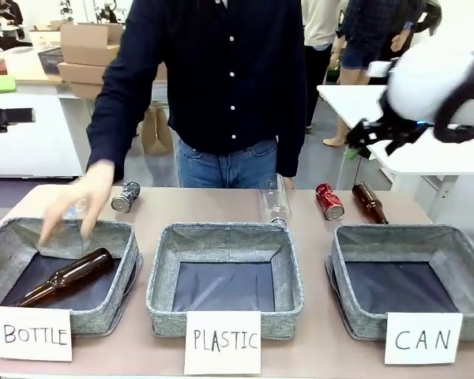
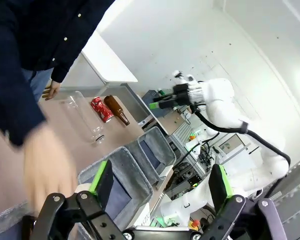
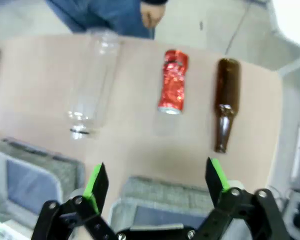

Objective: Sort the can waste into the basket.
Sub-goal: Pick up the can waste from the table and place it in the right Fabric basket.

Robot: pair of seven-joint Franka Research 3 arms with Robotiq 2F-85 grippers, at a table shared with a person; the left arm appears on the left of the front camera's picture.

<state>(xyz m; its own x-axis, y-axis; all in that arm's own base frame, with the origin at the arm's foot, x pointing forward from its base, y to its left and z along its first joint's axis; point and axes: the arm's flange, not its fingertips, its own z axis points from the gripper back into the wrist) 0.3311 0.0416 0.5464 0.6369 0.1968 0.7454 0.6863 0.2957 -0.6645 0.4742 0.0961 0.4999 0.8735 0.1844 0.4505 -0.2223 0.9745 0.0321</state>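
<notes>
Sorting has not begun as far as the cans go: the CAN basket [image 1: 411, 234], at the desk's near right corner behind its card [image 1: 423, 338], holds nothing but its dark lining. Both cans lie on their sides along the far edge. The red can [image 1: 329, 201] is toward the right, between a clear plastic bottle [image 1: 274, 204] and a brown bottle [image 1: 370, 203], just beyond the CAN basket's far rim. The dark can [image 1: 126, 196] lies toward the far left, beyond the BOTTLE basket [image 1: 8, 237], close to the person's blurred hand [image 1: 83, 199].

The right gripper [image 3: 155, 185] hangs above the desk's right side with its jaws spread and nothing between them; its wrist view looks down on the red can. The left gripper [image 2: 159, 186] is likewise spread and empty, high over the left side.

One brown bottle [image 1: 67, 278] lies in the BOTTLE basket; the PLASTIC basket [image 1: 221, 234] is empty. By my judgement two cans are left to move, and the red one looks the nearer pick for the right arm.
</notes>
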